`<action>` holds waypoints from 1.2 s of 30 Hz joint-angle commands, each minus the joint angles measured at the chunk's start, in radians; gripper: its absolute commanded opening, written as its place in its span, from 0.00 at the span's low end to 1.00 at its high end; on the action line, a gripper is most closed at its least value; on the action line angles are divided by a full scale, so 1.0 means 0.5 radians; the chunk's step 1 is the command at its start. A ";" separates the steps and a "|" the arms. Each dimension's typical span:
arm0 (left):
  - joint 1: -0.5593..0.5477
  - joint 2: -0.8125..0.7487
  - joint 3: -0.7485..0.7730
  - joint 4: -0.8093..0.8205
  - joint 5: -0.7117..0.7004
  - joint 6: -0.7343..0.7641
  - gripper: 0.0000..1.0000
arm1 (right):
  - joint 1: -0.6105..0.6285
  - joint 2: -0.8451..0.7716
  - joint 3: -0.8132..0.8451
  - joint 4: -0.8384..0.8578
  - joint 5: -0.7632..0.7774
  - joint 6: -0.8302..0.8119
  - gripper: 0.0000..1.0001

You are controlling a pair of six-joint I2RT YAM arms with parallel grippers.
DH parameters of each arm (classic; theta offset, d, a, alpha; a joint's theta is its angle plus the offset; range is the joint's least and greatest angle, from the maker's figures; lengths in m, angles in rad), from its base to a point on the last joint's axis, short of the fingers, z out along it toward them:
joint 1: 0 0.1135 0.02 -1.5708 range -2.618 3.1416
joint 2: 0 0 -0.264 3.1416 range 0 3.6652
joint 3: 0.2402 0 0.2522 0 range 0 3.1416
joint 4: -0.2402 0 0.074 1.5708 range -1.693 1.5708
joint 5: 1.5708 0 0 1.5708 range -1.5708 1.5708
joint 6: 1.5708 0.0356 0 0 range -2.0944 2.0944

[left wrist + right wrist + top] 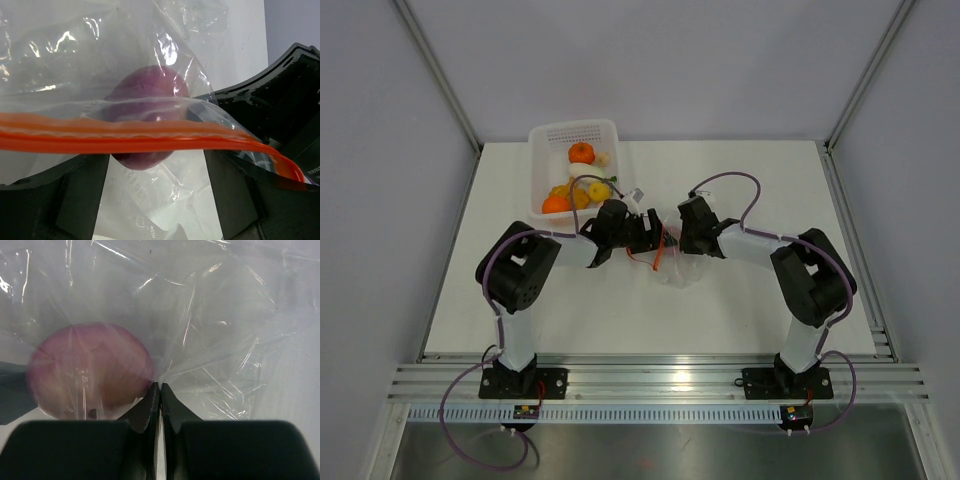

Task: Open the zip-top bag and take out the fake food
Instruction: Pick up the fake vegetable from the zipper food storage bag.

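My right gripper [160, 390] is clenched on a fold of the bag [215, 315], which lies on the table [750, 180] between my two arms. The onion [147, 90] inside it sits just beside that pinch. My left gripper [156, 165] is released, with the fingers wide apart and the onion straight ahead between them, but the zipper [125, 142] runs crosswise over both fingers, in front of the onion. I think the left arm is the better placed one, and its fingers are already past this strip, beside the onion.
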 commanded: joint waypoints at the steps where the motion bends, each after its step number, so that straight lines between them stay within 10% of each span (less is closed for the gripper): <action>1: -0.015 0.031 0.094 0.044 -0.010 0.051 0.80 | 0.067 0.022 0.102 0.058 -0.025 -0.056 0.09; 16: -0.027 0.031 0.079 0.023 -0.040 0.048 0.52 | 0.092 -0.042 0.050 0.114 -0.102 -0.072 0.09; 36: -0.030 -0.144 0.008 -0.096 -0.280 0.125 0.99 | 0.085 -0.106 0.044 -0.080 0.217 0.005 0.08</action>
